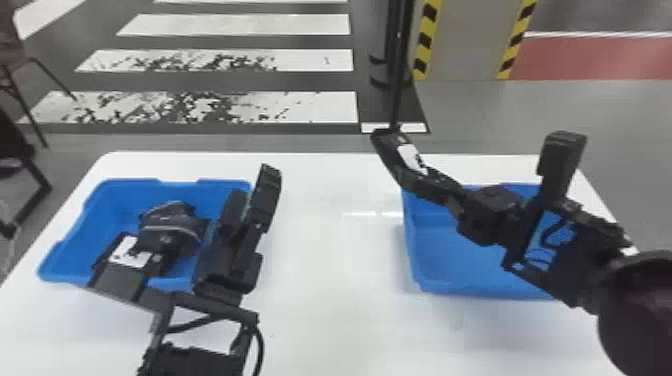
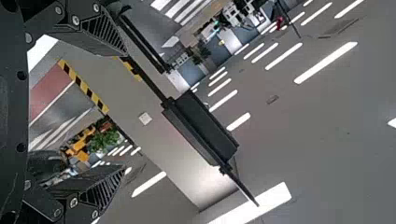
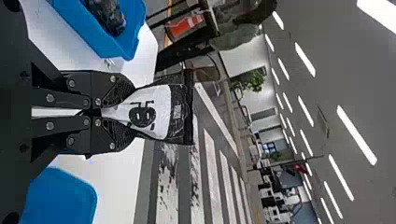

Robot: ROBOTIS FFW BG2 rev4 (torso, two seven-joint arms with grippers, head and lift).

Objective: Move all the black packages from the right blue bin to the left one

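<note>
My right gripper [image 1: 434,186] is shut on one end of a black package [image 1: 412,158] with a white label, above the table by the left wall of the right blue bin [image 1: 450,255]. In the right wrist view my right gripper [image 3: 105,112] pinches the narrowed end of that package [image 3: 156,109]. Black packages [image 1: 172,227] lie in the left blue bin [image 1: 95,220], partly hidden by the left arm. Over this bin's right side, my left gripper [image 1: 251,187] stands open; in the left wrist view my left gripper [image 2: 122,112] has nothing between its spread fingers.
Both bins stand on a white table [image 1: 330,260], with a stretch of tabletop between them. A dark vertical pole [image 1: 398,65] rises beyond the table's far edge. A chair [image 1: 30,75] stands on the floor at the far left.
</note>
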